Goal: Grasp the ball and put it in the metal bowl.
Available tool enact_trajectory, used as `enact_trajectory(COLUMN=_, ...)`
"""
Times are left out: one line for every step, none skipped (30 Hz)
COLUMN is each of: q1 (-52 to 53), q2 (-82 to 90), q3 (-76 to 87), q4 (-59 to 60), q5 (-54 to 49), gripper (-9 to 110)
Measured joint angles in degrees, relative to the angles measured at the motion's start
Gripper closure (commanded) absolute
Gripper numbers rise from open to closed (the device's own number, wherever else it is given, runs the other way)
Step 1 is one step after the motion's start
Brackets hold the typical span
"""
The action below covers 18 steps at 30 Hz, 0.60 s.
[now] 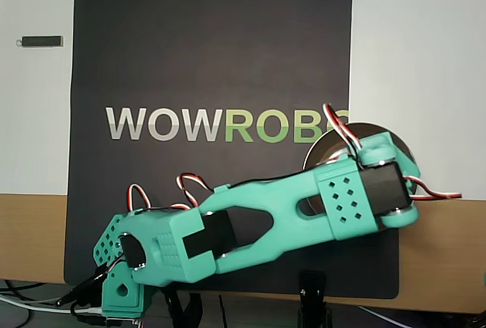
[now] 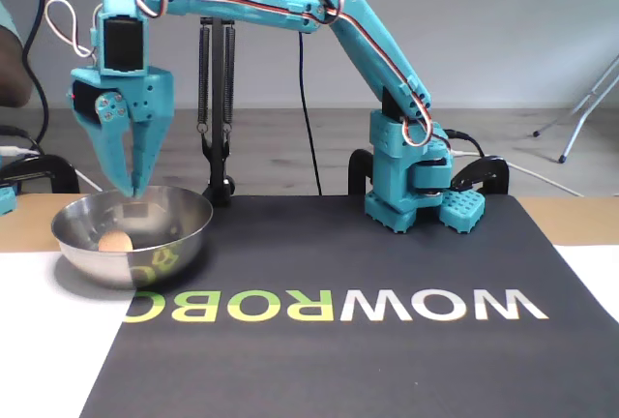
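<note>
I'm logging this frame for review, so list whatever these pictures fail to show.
- Small peach-orange ball: visible in the fixed view inside the round silvery metal bowl; in the overhead view the turquoise arm hides it.
- Bowl in the overhead view: only part of its rim shows past the arm.
- Pincer: hidden under the wrist in the overhead view.
- Small dark object on the white surface, overhead view: too small to identify.

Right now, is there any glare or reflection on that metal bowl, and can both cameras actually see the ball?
In the fixed view, the metal bowl mirrors the mat's green lettering on its outer wall, with mild sheen inside; the ball shows clearly below the gripper. In the overhead view, the arm covers most of the bowl, the ball is hidden, and the white surface looks bright.
</note>
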<state>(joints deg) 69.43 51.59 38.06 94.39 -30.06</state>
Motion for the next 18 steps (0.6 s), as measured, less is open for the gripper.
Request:
enact_trajectory(q1=-0.53, q2=0.35, q3=0.0, q4=0.44, q5=0.0, gripper=102)
enact_trajectory(q1=-1.14, q2=0.79, q3=0.0, q4=0.97, q5=0.0, gripper=102)
enact_trajectory(q1=-1.76, q2=1.14, q3=0.0, q4=1.23, q5=0.0, gripper=102)
enact_trajectory(q1=-2.37, q2=1.58, q3=0.0, q4=1.41, q5=0.0, gripper=102)
enact_trajectory(q1=-3.16, q2=2.02, q3=0.0, q4=1.49, q5=0.0, gripper=102)
enact_trajectory(q1=-3.87, q2=2.37, q3=0.0, q4=1.49, q5=0.0, gripper=102)
enact_trajectory(q1=-4.75, q2=2.81, q3=0.0, q4=1.49, q5=0.0, gripper=102)
enact_trajectory(q1=-5.54, q2=3.34, q3=0.26, q4=1.49, q5=0.0, gripper=102)
enact_trajectory(q1=-6.24, q2=3.96, q3=0.79, q4=1.58, q5=0.0, gripper=102)
enact_trajectory(q1=-7.03, q2=4.75, q3=1.76, q4=1.58, q5=0.0, gripper=102)
enact_trajectory(q1=-7.82, q2=5.62, q3=2.9, q4=1.58, q5=0.0, gripper=102)
enact_trajectory(q1=-8.79, q2=6.5, q3=4.22, q4=1.58, q5=0.0, gripper=102)
enact_trajectory(q1=-9.58, q2=7.47, q3=5.71, q4=1.58, q5=0.0, gripper=102)
enact_trajectory(q1=-10.55, q2=8.53, q3=7.21, q4=1.58, q5=0.0, gripper=102)
enact_trajectory(q1=-11.51, q2=9.49, q3=8.7, q4=1.58, q5=0.0, gripper=102)
enact_trajectory(q1=-12.48, q2=10.72, q3=10.2, q4=1.58, q5=0.0, gripper=102)
enact_trajectory(q1=-13.62, q2=11.87, q3=11.6, q4=1.58, q5=0.0, gripper=102)
enact_trajectory(q1=-14.77, q2=13.18, q3=13.1, q4=1.58, q5=0.0, gripper=102)
